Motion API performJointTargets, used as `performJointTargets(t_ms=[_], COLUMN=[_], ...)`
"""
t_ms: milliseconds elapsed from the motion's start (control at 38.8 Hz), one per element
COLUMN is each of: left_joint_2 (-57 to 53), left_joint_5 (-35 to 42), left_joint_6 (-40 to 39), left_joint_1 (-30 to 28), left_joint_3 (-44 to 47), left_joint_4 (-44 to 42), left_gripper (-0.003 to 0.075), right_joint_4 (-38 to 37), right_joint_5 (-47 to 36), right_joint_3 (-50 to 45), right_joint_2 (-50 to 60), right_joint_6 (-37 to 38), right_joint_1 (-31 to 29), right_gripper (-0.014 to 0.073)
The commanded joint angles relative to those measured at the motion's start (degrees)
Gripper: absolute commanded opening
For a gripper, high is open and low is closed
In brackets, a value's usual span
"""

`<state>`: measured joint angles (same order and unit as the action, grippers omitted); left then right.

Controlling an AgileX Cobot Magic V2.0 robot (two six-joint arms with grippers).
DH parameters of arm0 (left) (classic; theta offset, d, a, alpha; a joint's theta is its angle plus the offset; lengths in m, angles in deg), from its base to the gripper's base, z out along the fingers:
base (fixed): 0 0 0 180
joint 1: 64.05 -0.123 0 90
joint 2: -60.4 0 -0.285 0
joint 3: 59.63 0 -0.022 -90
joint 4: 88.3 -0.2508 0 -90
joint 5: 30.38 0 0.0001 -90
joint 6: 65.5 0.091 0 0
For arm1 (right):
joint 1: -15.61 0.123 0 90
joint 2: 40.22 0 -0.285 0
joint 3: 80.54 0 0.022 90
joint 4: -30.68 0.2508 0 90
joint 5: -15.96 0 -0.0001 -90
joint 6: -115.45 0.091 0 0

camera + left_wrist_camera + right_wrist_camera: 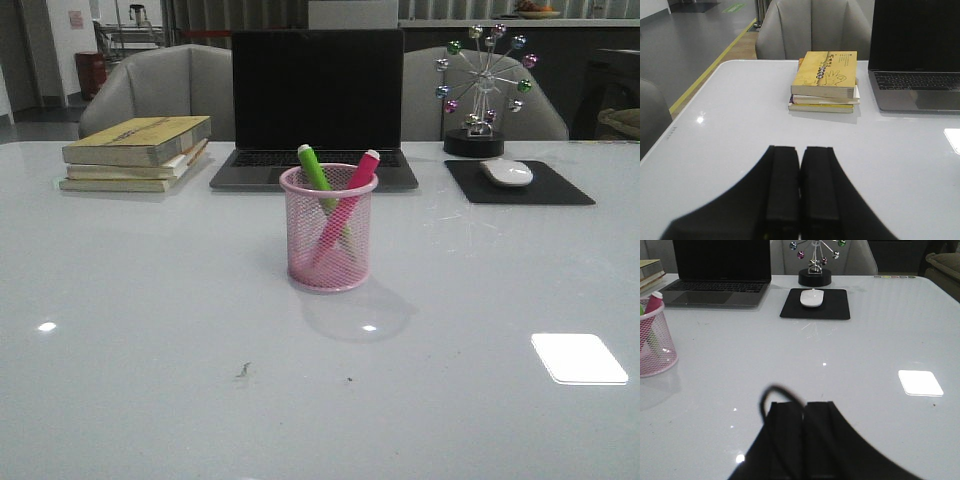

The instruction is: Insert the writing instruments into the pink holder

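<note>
The round pink wire-mesh pencil cup [328, 230] stands upright in the middle of the white glossy table [130, 340], and both thick pens are already in it: the lime green marker [316, 170] leans to the far left, the hot pink marker [345, 205] leans to the right, their long axes crossing inside the mesh and their tops above the rolled rim. I judge the task done, with nothing left to pick up. My right gripper [804, 410] has its fingers pressed together on nothing, and the cup lies to its left, at the edge of that wrist's view and cut off there; my left gripper [800, 170] is likewise closed and empty, facing the far left stack of yellow books [825, 80]. The right arm looks the nearer to the cup. Farther back sit a dark open laptop [315, 105], a white mouse [506, 172] on a black pad [560, 188], and a ball-wheel desk ornament [484, 85]. Neither arm shows in the front view, so how far each stands from the cup is hard to make out.
</note>
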<state>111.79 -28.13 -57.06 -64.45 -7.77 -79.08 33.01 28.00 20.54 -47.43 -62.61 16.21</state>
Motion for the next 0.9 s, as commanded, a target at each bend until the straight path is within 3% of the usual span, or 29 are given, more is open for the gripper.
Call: performJointTargets(t_ms=[0, 593, 876], left_joint_2=[-0.5, -21.3, -32.7], left_joint_5=[4.7, 1.7, -0.4], left_joint_6=[0.0, -0.1, -0.1], left_joint_1=[-0.1, -0.1, -0.1], left_joint_3=[-1.7, -0.8, 9.5], left_joint_4=[0.1, 0.5, 0.5], left_gripper=[0.0092, 0.0092, 0.0092], right_joint_4=[0.0, 0.0, 0.0], right_joint_5=[-4.4, -4.4, -4.4], right_joint_3=[-0.1, -0.1, -0.1], right_joint_2=[1.1, 1.1, 1.1], right_joint_6=[-0.6, -0.6, -0.6], right_joint_1=[-0.4, -0.4, -0.4], right_gripper=[0.0031, 0.0031, 0.0031])
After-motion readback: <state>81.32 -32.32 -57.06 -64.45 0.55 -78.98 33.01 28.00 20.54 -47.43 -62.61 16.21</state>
